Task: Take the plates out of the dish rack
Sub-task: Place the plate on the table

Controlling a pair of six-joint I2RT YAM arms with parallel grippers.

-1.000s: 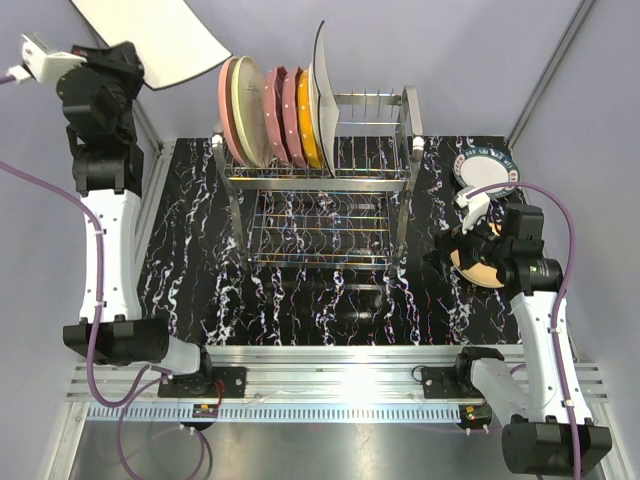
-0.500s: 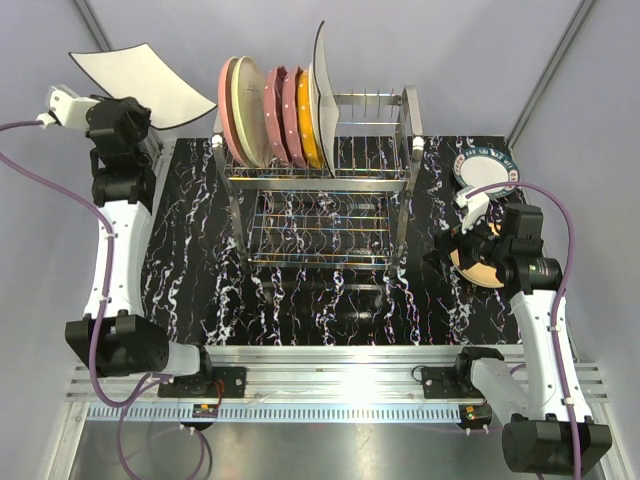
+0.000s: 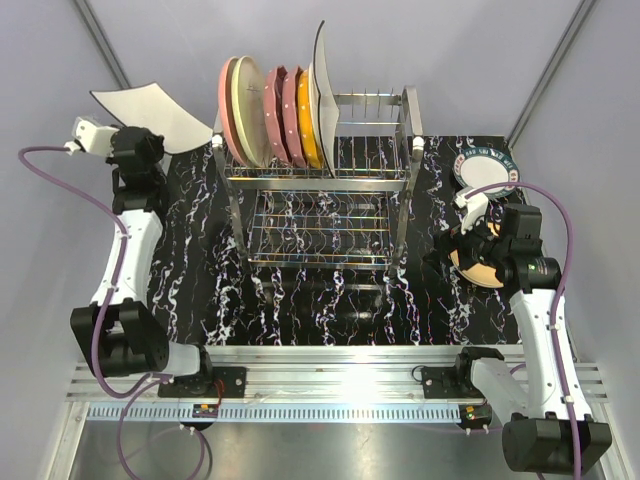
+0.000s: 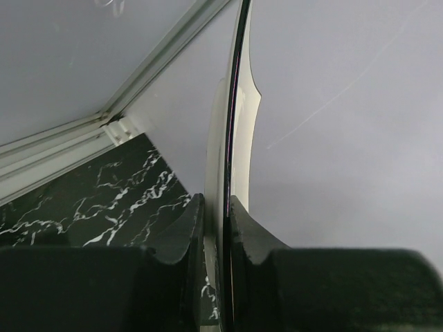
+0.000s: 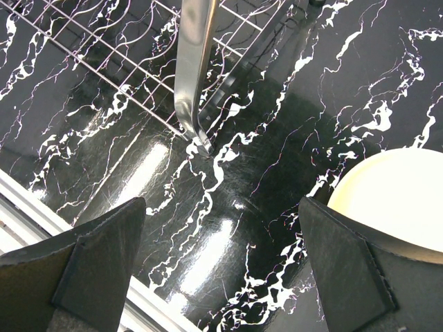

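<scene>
The dish rack [image 3: 320,190] stands at the back middle of the table. Several plates stand upright in its top left: pink [image 3: 230,105], cream [image 3: 247,115], maroon white-dotted [image 3: 275,115], orange [image 3: 309,135] and a tall squarish white one [image 3: 324,85]. My left gripper [image 3: 148,140] is shut on the edge of another squarish white plate [image 3: 150,108], held in the air at the table's back left corner. The left wrist view shows that plate [image 4: 234,104] edge-on, pinched between the fingers [image 4: 185,232]. My right gripper [image 5: 225,256] hangs open over bare table, beside a tan plate [image 3: 480,268].
A teal-rimmed white plate [image 3: 488,168] lies at the back right, the tan plate [image 5: 394,200] just in front of it. The rack's front right leg [image 5: 194,69] stands close ahead of the right gripper. The enclosure's grey walls and frame post [image 3: 100,45] are close behind the left arm.
The left arm has swung the white plate down and toward the table, from high at the back left corner to just left of the rack. The right arm has not moved.
</scene>
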